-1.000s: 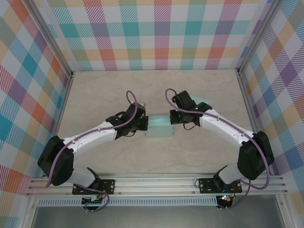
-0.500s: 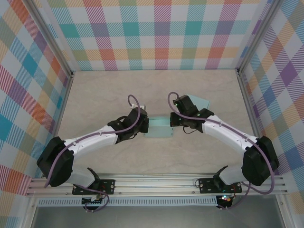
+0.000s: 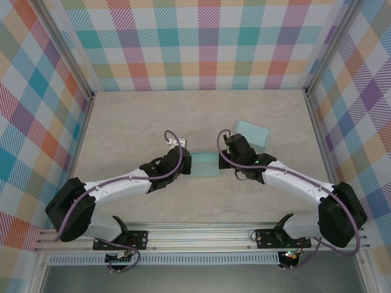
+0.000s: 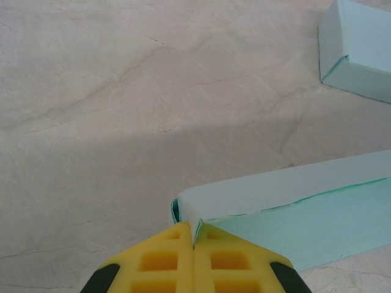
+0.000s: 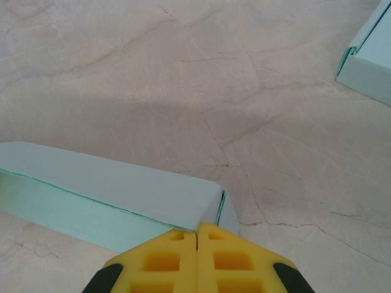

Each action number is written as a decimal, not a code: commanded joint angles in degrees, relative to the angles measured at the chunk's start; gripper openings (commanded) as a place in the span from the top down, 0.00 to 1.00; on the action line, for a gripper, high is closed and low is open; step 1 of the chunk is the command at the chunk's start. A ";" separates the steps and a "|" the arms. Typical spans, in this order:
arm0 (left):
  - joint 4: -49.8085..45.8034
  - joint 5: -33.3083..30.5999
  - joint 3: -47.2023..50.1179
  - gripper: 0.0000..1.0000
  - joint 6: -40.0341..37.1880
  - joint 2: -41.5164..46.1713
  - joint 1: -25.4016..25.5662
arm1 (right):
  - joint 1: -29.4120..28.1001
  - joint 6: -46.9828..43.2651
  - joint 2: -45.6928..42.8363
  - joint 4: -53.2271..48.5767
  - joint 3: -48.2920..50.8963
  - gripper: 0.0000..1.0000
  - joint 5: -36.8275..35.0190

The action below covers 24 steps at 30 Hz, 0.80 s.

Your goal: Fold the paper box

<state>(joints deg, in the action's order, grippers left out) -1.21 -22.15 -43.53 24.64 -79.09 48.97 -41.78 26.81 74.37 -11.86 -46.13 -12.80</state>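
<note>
pale teal oblong paper box (image 3: pixel 205 165) lies flat mid-table on the beige marble-look tabletop (image 3: pixel 134 122), long axis left to right, between the two arms; left gripper (image 3: pixel 186 163) at its left end, right gripper (image 3: pixel 223 160) at its right end, both well above the table surface

left wrist view: left gripper (image 4: pixel 194 241) closed tight, yellow ribbed fingers (image 4: pixel 162 262) pressed flat together with no gap; box (image 4: pixel 293 213) runs off to the right from the tips; its near corner sits right at the fingertips and a thin pale edge of paper runs down into the seam between them, so it reads as pinching the box's end wall; box walls stand up, a darker teal line runs along the upper fold

right wrist view: right gripper (image 5: pixel 197 241) likewise closed narrow, yellow fingers (image 5: pixel 229 259) meeting at one seam; box (image 5: pixel 104 189) stretches off to the left; its rounded end flap touches the tips; cannot tell if any paper is caught between them

second pale teal paper box piece (image 3: pixel 253 132) lies flat further back and to the right, tilted, apart from the main box and from both grippers; it shows in the upper right corner of both wrist views (image 4: pixel 360 55) (image 5: pixel 369 67)

pastel checked wall panels (image 3: pixel 208 43) on three sides; aluminium rail (image 3: pixel 201 235) with the arm bases along the near edge; purple cables (image 3: pixel 110 180) along both arms
</note>
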 commanded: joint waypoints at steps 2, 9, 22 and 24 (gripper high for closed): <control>1.34 5.00 3.71 1.00 0.94 0.10 2.47 | -3.66 -0.48 0.62 0.64 4.55 1.00 1.21; 5.44 4.95 7.58 0.82 2.30 3.92 2.54 | -5.65 -0.70 0.18 3.67 8.56 1.00 -3.66; 6.51 6.33 9.19 0.00 2.80 9.85 2.53 | -8.62 -0.88 2.60 4.18 8.51 1.00 -8.25; 5.31 5.37 8.74 0.00 4.08 10.85 2.53 | -8.93 -0.88 2.80 3.97 8.34 1.00 -8.77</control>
<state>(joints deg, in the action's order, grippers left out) 5.76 -16.78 -35.27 26.92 -70.08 50.98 -49.98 26.15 74.56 -0.40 -39.42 -22.59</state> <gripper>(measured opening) 0.997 0.062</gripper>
